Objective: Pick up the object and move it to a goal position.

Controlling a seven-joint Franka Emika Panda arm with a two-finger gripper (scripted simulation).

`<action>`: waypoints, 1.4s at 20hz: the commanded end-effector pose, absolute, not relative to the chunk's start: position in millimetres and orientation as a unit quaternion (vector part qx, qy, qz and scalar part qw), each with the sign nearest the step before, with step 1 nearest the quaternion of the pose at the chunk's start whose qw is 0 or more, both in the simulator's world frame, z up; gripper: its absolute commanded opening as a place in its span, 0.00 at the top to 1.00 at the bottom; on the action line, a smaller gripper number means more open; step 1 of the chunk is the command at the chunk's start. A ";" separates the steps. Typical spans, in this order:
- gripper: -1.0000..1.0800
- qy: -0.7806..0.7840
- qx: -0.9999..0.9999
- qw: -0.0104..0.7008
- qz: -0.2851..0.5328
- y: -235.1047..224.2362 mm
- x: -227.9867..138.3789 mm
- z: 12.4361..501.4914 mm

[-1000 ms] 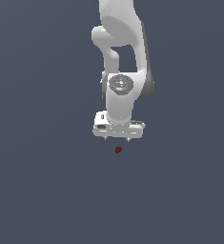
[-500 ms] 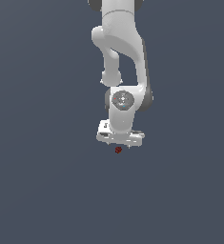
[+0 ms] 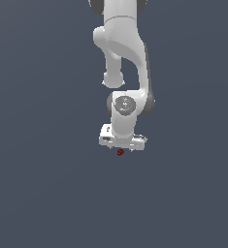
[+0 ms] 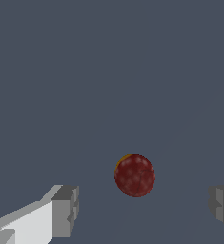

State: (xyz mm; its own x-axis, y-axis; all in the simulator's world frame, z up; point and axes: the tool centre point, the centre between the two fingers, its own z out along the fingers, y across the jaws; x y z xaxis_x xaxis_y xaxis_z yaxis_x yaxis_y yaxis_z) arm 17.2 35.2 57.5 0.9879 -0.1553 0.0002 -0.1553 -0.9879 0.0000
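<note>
White arm (image 3: 122,53) comes down from the top edge of the exterior view, bends at a rounded elbow, then drops through a round grey-capped wrist joint (image 3: 124,104) to the flat white hand block. Wrist section is close to vertical, hand block slightly tilted, lower on the exterior view's right. Gripper (image 3: 121,149) points down at the plain dark grey floor (image 3: 42,193).

The object (image 3: 120,152), a tiny dark red lump, sits right under the hand block in the exterior view, just at its lower edge. Far smaller than the gripper. In the wrist view the object (image 4: 135,175) looks rounded, speckled dark red with a small orange patch on its upper edge. It lies between the two fingers, nearer the middle than either side, with clear gaps on both sides.

Gripper (image 4: 143,208) jaws are spread wide, nothing clamped. One grey finger pad (image 4: 66,211) with its white finger body shows on one side, the other pad (image 4: 222,207) is cut by the frame edge. Neither pad touches the object. Cannot tell from either view if the fingertips reach the floor.
</note>
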 end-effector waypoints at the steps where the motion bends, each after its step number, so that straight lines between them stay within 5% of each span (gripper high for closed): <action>1: 0.04 0.078 -0.997 0.000 0.000 35.3 16.5 46.4; 11: 0.04 0.079 -0.997 0.000 0.000 35.4 17.3 16.9; 12: 1.00 0.079 -0.997 0.000 0.000 35.4 17.3 16.9; 28: 1.00 0.079 -0.997 0.000 0.000 29.4 12.9 21.7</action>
State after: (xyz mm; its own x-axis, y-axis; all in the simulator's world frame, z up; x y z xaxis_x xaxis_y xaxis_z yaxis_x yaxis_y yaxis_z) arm 14.3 32.0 19.6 0.9875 -0.1573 -0.0008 -0.1573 -0.9875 0.0000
